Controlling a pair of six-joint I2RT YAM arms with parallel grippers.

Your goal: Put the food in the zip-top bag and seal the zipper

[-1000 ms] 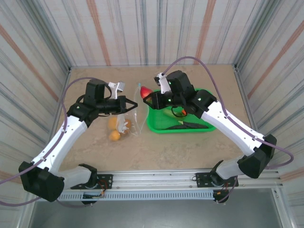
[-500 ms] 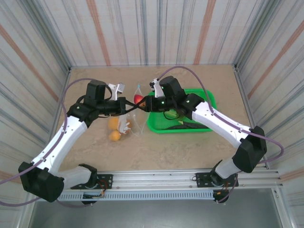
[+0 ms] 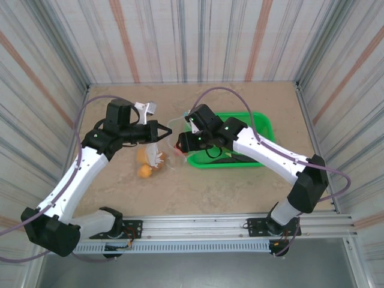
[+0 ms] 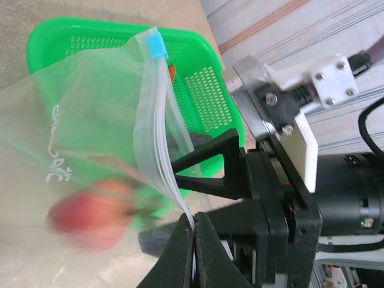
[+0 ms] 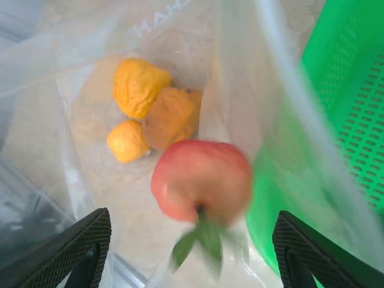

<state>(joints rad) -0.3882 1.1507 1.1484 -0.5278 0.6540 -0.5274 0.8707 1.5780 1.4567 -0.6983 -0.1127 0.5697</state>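
Observation:
My left gripper (image 3: 162, 133) (image 4: 195, 240) is shut on the zipper (image 4: 157, 120) strip of the zip-top bag (image 3: 161, 153) (image 4: 90, 108) and holds its mouth up. The right gripper (image 3: 180, 144) (image 5: 192, 252) hangs open in that mouth, its fingers (image 5: 84, 249) wide apart. A blurred red apple (image 5: 201, 180) (image 4: 90, 213) is loose below them, inside the bag. At the bag's bottom lie an orange pepper (image 5: 139, 84) (image 3: 144, 155), a brown potato (image 5: 174, 117) and a small orange (image 5: 126, 141) (image 3: 145, 171).
The green mesh basket (image 3: 264, 123) (image 5: 348, 120) (image 4: 198, 72) stands right of the bag, with a dark eggplant (image 3: 231, 157) in it. A blue slider (image 4: 156, 45) sits at the zipper's far end. Striped walls close in the table on three sides.
The right gripper lowered the apple into the bag's mouth and opened. The apple has left its fingers and is dropping into the bag. The left gripper kept its hold.

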